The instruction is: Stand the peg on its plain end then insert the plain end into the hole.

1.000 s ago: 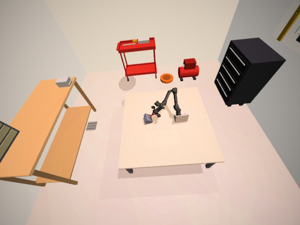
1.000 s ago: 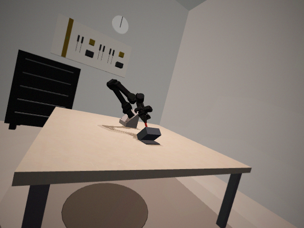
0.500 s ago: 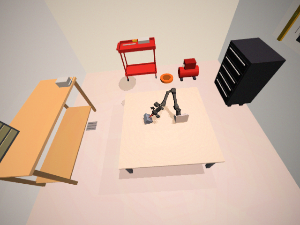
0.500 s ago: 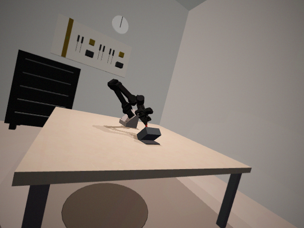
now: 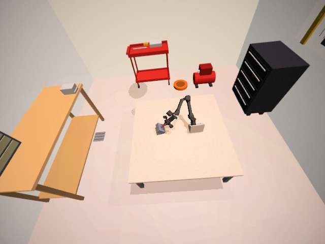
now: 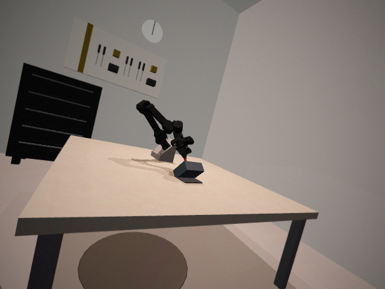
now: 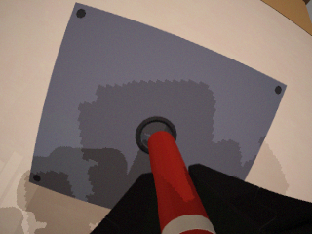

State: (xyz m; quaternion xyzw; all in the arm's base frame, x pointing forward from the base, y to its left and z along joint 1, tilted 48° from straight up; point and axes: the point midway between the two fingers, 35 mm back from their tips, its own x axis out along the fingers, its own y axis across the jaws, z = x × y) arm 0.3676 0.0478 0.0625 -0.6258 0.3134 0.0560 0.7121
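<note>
My gripper (image 5: 165, 124) (image 6: 184, 156) (image 7: 172, 179) is shut on the red peg (image 5: 163, 126) (image 6: 185, 159) (image 7: 166, 153). The peg's white band (image 7: 187, 223) is at the near end in the wrist view, and its plain end points at the sloped panel. The blue-grey panel (image 5: 160, 130) (image 6: 195, 167) (image 7: 146, 58) stands on the table below the gripper. In the wrist view, the plain end overlaps the right part of the dark-rimmed hole (image 7: 138, 136). The peg hides the hole's lower right rim. Whether the tip is inside cannot be told.
The arm's light grey base block (image 5: 196, 128) (image 6: 166, 154) stands on the table (image 5: 183, 157) (image 6: 124, 195), to the panel's right in the top view. The gripper's shadow falls across the panel face. A workbench, a red cart and a black cabinet stand off the table.
</note>
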